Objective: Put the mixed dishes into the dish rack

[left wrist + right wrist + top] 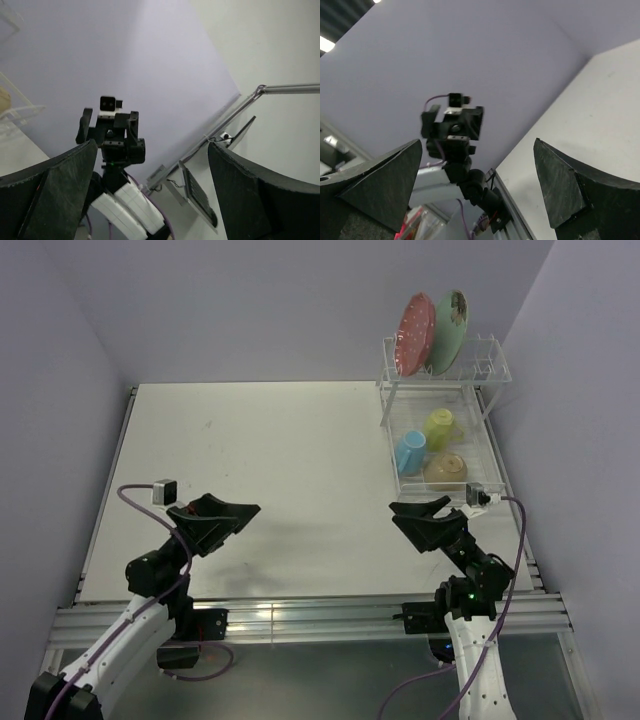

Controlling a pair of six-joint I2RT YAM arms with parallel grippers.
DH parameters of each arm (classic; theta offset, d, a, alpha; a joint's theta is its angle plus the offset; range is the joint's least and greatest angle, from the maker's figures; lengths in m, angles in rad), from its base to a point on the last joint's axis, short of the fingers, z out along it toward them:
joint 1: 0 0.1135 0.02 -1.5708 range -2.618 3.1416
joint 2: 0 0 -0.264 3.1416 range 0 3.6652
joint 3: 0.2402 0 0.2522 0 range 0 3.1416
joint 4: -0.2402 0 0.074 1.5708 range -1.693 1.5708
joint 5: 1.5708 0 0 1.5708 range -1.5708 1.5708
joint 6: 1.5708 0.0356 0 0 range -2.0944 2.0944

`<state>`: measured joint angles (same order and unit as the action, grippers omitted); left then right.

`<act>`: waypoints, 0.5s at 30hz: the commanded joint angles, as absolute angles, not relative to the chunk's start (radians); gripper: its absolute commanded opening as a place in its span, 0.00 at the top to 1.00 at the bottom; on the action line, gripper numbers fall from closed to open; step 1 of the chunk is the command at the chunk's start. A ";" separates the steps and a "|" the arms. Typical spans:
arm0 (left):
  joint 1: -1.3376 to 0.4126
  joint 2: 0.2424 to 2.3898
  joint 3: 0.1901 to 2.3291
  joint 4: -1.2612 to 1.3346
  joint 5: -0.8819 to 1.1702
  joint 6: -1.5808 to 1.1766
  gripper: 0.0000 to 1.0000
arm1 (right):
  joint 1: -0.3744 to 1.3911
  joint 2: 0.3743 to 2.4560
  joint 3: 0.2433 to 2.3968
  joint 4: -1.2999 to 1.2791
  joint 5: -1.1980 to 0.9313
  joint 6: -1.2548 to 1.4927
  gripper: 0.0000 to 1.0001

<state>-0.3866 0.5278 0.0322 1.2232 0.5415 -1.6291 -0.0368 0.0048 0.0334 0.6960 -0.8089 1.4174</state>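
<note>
**Dish rack.** White wire two-tier dish rack (485,360), standing at the far right corner of the white tabletop (270,470), close to the lilac side wall. It has a raised slotted holder at the back and a lower rectangular basket tray in front.

**Raised holder, two pieces.**
- Round pink white-dotted plate (415,333), standing on edge in the slots, on the left.
- Round mint-green flowered plate (449,332), standing on edge just beside it, on the right. The two overlap in the overhead view.

**Lower basket tray, three pieces.**
- Pale yellow-green mug (440,427), at the far end.
- Blue mug (409,452), on the left side, lying tilted. Its inside is too small to read.
- Cream bowl (445,470), at the near end, just beside both mugs.

**Left gripper** (245,517). It hovers above the near left part of the table, well apart from the rack. The jaws are spread wide with nothing between them. In the left wrist view its dark textured fingers (55,195) frame the other arm and the lilac wall.

**Right gripper** (418,508). It hovers above the near right part of the table, just short of the near end of the basket tray and touching none of it. The jaws are parted and hold nothing. In the right wrist view its fingers (375,190) stand wide, framing the opposite arm.
</note>
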 commanded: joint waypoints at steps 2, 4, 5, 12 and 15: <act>-0.388 0.398 -0.203 1.175 0.390 -1.436 0.01 | -0.032 -0.273 -0.192 0.429 -0.727 1.275 0.00; -0.388 0.290 -0.190 1.023 0.365 -1.350 0.01 | -0.032 -0.297 -0.148 0.304 -0.684 1.164 0.00; -0.388 0.255 -0.184 0.970 0.336 -1.323 0.01 | -0.032 -0.290 -0.135 0.226 -0.667 1.131 0.00; -0.388 -0.060 -0.181 0.588 0.261 -1.157 0.01 | -0.032 -0.299 -0.040 -0.047 -0.535 0.894 0.00; -0.388 -0.150 -0.173 0.451 0.245 -1.109 0.01 | -0.032 -0.299 -0.054 -0.049 -0.535 0.882 0.00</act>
